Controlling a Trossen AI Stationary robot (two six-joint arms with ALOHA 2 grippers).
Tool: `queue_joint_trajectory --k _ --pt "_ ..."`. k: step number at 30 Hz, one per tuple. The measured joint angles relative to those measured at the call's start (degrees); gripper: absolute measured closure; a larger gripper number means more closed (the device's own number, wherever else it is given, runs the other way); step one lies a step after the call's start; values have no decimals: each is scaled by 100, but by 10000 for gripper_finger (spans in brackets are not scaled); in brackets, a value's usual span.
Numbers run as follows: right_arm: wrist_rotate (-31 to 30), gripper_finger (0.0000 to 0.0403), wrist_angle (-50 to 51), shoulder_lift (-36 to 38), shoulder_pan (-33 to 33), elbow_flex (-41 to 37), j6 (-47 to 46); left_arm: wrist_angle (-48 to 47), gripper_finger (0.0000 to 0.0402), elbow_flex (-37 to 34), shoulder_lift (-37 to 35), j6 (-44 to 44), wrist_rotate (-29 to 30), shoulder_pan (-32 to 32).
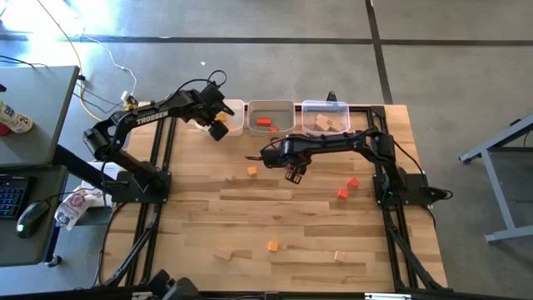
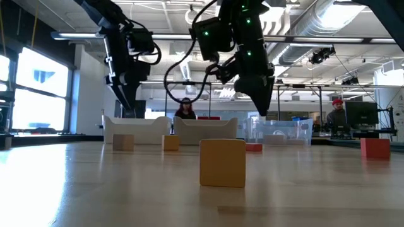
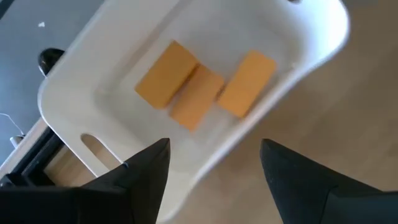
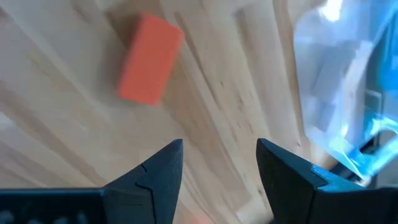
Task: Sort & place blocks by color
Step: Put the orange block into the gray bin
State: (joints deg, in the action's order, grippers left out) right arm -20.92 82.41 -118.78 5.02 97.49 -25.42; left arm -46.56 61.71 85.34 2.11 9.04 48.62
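The left gripper point(image 3: 211, 163) hangs above the white bin point(image 3: 81, 81) at the far left of the bin row, its fingers point(image 3: 146, 171) spread wide and holding nothing; three orange blocks point(image 3: 202, 84) lie side by side inside that bin. The right gripper point(image 4: 217, 165) hovers over the middle of the bench point(image 1: 250, 217), fingers point(image 4: 158, 171) parted and empty, with a red block point(image 4: 149, 59) lying on the wood just beyond them. Red blocks point(image 1: 265, 122) sit in the middle bin point(image 1: 272, 105), pale wooden blocks point(image 1: 326, 123) in the clear right bin point(image 1: 325, 106). More blocks, orange point(image 1: 272, 246), red point(image 1: 342, 193) and pale point(image 1: 222, 252), lie scattered across the nearer bench
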Motion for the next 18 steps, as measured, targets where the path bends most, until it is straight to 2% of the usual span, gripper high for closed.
queue_joint_trajectory --k 12,18 --pt "-270 213 583 9 245 -43 -23 -474 167 0 -774 0 13 -457" --pt "-259 222 518 629 319 -1118 -369 -699 167 0 -1216 -44 42 -611"
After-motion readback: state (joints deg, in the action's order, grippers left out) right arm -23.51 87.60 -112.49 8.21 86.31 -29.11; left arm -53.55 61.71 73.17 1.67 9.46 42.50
